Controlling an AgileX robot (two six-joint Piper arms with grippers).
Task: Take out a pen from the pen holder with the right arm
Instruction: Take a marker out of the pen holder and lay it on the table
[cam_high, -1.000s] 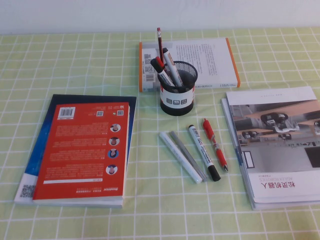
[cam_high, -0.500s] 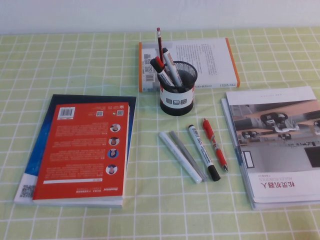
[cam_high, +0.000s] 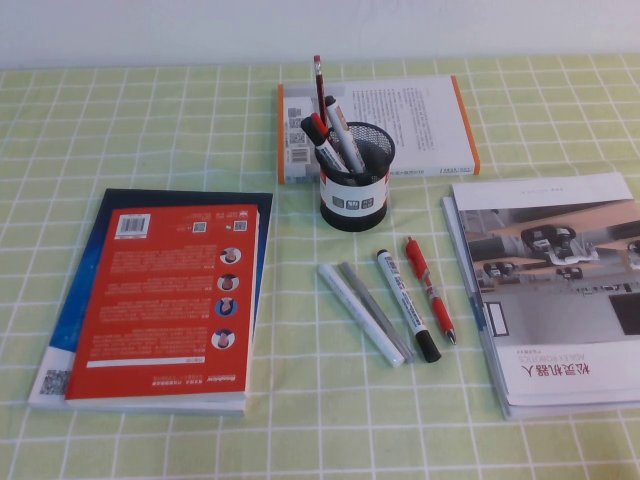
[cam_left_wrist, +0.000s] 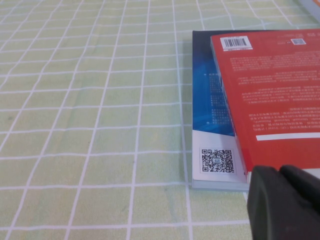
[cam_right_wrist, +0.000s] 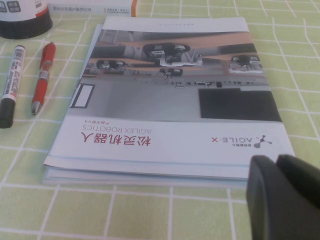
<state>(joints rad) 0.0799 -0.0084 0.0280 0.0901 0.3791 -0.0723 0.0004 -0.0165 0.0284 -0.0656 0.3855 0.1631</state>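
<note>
I had not started yet: only some of the pens (cam_high: 343, 127) stood in the pen holder (cam_high: 357, 195) toward the far edge of the table (cam_high: 150, 130). My right gripper (cam_right_wrist: 276, 162), clenched and empty, hovered at the near edge by the booklet (cam_right_wrist: 170, 100). My left gripper (cam_left_wrist: 281, 172), also clenched, hung beside the red book (cam_left_wrist: 270, 90).

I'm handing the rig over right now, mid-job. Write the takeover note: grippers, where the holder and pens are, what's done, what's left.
Left gripper: shut, empty, low by the near edge of the red book.
Right gripper: shut, empty, low at the near edge of the brochure. Neither arm shows in the high view.
Pen holder: upright mid-table, in front of the white book, holding a pencil and markers.
Loose pens, among them a red pen, lie on the cloth in front of it.
Done: nothing gripped yet.
Left: open the right gripper, reach to the holder, grip one pen, lift it out.
</note>
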